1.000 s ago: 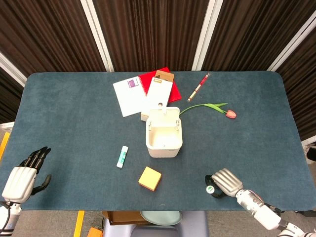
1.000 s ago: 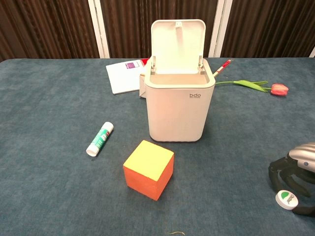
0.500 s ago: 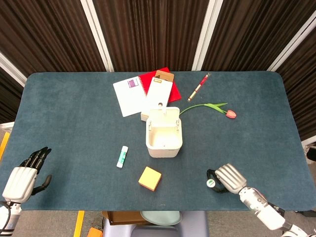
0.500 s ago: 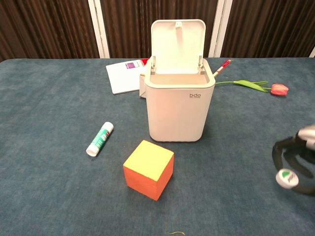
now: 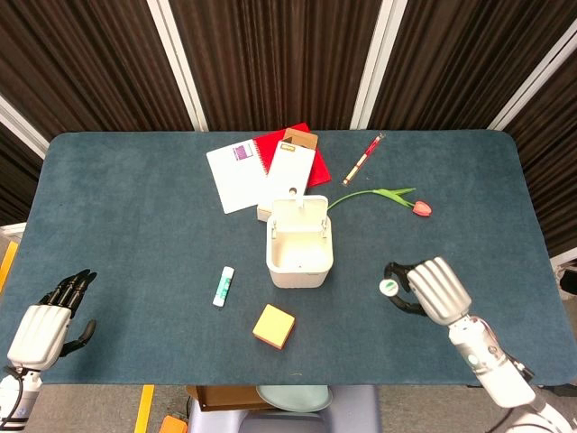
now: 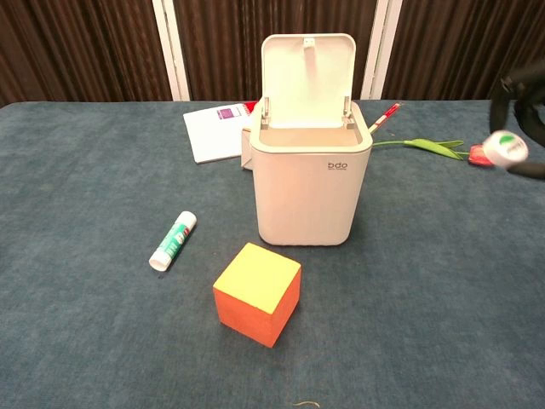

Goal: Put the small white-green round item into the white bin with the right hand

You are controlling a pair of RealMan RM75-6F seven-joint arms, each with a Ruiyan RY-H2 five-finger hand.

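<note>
Blue table, right hand apparently raised round item higher

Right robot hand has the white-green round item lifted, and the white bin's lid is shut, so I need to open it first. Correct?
Not quite. The right robot hand does hold the white-green round item off the table, but the white bin is already open: the chest view shows its lid standing upright behind the opening. No need to open it.
</note>
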